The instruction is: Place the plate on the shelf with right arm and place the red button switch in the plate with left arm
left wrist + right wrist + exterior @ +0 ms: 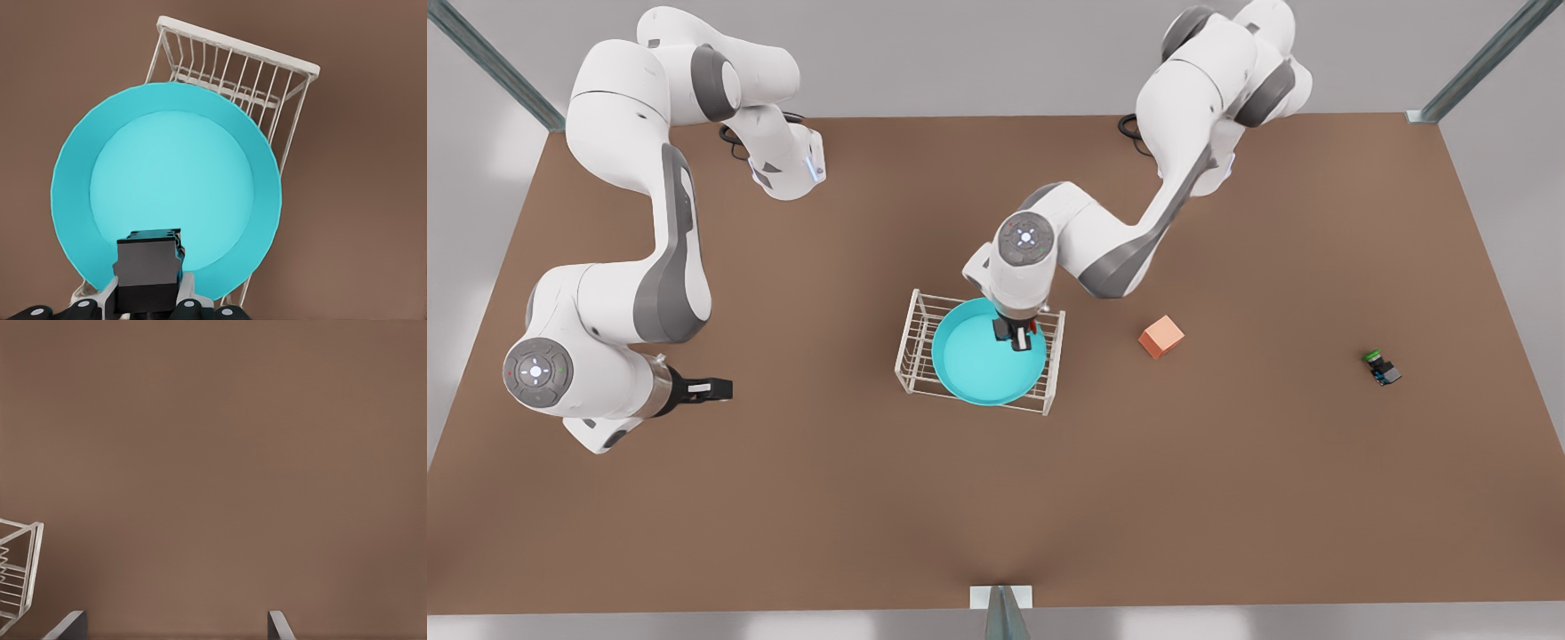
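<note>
The left end effector (1021, 336) clenches the red button switch (149, 268), a dark boxy body, just above the near rim of the turquoise plate (978, 360). That smooth round plate lies atop the white wire shelf (911, 342). Beyond it sit an orange cube (1160, 336) and a green-capped switch (1381, 366). The right end effector (716, 388) waits released, well apart over the brown surface (1227, 489).

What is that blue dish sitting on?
The plate rests on top of the shelf, a white wire rack on the brown table. The plate covers most of the rack's top bars, hiding what lies beneath.
</note>
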`<action>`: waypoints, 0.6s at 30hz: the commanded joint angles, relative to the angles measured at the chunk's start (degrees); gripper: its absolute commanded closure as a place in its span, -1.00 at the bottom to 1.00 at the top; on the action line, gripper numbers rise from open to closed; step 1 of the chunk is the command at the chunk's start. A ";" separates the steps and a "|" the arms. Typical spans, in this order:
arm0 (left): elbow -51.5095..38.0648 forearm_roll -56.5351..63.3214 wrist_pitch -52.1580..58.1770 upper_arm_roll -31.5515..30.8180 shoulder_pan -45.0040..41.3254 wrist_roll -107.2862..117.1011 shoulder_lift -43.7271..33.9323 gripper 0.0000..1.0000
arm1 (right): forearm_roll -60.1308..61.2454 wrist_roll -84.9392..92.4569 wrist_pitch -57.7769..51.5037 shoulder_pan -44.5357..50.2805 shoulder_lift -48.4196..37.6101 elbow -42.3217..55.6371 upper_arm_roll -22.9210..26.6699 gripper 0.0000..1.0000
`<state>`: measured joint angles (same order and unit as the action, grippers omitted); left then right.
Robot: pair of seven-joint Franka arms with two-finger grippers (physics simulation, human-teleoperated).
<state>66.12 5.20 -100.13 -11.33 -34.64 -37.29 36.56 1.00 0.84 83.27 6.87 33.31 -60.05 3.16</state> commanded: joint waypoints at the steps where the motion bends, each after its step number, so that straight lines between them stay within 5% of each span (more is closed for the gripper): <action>1: -0.11 0.69 0.20 0.08 -0.34 22.00 1.06 0.13 | -0.03 1.44 -0.04 -0.02 -0.09 0.02 0.01 -1.00; 9: -3.63 1.92 -2.70 0.43 -2.63 24.72 6.51 0.13 | 0.06 1.44 -0.13 0.07 -0.09 0.11 -0.17 -1.00; 10: -3.63 1.92 -2.70 0.43 -2.80 25.69 6.42 -0.99 | 0.06 1.44 -0.13 0.07 -0.09 0.02 -0.26 -1.00; 14: -3.63 1.92 0.37 1.31 -2.10 25.16 5.37 -1.00 | -0.12 1.27 0.49 -0.02 -0.09 0.11 -0.26 -1.00; 18: -3.28 1.75 10.83 1.39 13.70 9.43 -1.92 -1.00 | -0.12 0.92 0.49 0.16 -0.09 0.11 -0.61 -1.00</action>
<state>62.71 6.94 -96.62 -10.18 -23.71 -23.97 36.19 0.86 1.67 83.59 6.99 33.31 -59.97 2.66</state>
